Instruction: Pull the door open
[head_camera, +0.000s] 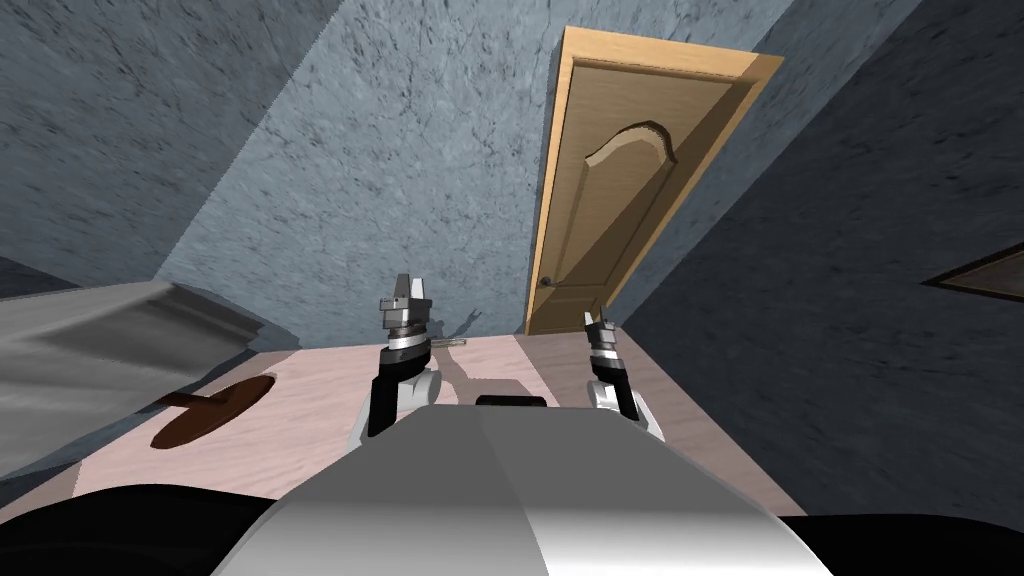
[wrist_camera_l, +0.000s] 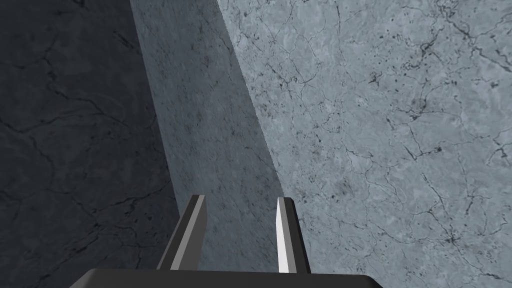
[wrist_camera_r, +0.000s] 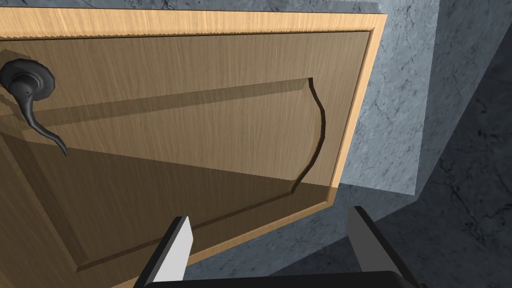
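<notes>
A light wooden door (head_camera: 620, 200) with a raised panel stands shut in its frame, ahead and to my right, between blue-grey walls. Its dark lever handle (head_camera: 548, 282) is low on the door's left edge. My right gripper (head_camera: 600, 318) hangs in front of the door's lower part, short of it. In the right wrist view the right gripper (wrist_camera_r: 270, 217) is open and empty, the door (wrist_camera_r: 200, 125) lies beyond it, and the handle (wrist_camera_r: 30, 95) is far off to the side of the fingers. My left gripper (head_camera: 412, 283) is raised toward the wall; its fingers (wrist_camera_l: 286, 235) stand narrowly apart, holding nothing.
A grey piece of furniture (head_camera: 100, 360) with a round dark brown base stands on the pale floor to my left. A dark wall (head_camera: 850, 330) runs close along my right, with a framed picture (head_camera: 985, 272) on it.
</notes>
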